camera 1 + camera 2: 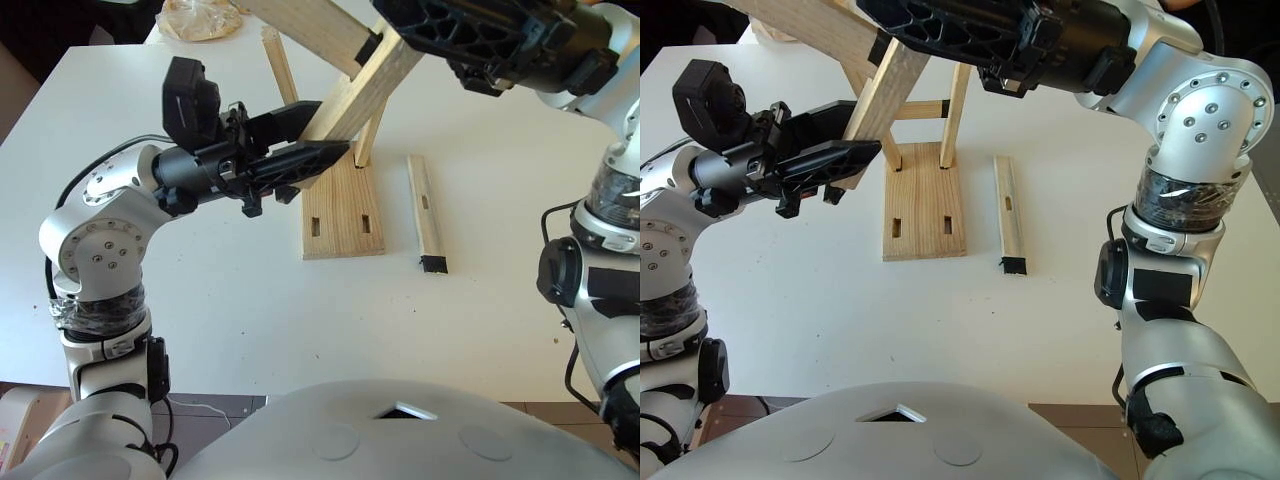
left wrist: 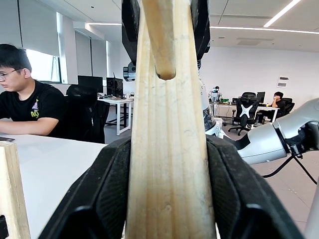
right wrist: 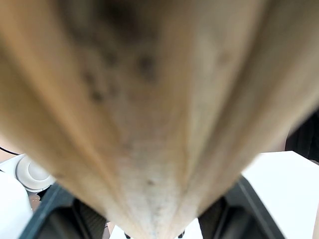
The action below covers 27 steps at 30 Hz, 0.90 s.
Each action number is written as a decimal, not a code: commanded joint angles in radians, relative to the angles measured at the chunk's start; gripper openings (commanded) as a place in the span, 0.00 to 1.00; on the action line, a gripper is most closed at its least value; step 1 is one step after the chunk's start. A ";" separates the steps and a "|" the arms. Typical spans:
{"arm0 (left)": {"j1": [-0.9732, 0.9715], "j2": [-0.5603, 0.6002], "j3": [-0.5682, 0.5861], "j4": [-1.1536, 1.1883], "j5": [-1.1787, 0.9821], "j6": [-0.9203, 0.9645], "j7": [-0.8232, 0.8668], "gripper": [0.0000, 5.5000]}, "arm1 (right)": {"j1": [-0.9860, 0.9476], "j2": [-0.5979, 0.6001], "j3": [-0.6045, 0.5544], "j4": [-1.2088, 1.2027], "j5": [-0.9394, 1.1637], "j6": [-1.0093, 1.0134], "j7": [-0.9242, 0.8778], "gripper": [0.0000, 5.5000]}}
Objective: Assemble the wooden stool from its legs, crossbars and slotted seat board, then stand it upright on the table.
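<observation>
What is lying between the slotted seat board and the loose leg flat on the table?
Nothing: just bare white table separates the seat board and the loose leg, seen in both eye views.

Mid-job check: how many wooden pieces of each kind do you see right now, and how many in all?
Seat board: 1
Standing legs, set in the board's far slots: 2
Crossbar between them: 1
Loose leg, lying flat: 1
Held bars: 2
Total: 7
</observation>
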 commanded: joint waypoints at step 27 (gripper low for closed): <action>0.250 -0.422 0.216 0.305 0.405 -0.354 0.848 0.59 | 0.344 -0.183 0.218 -0.099 -0.548 -0.474 0.192 0.37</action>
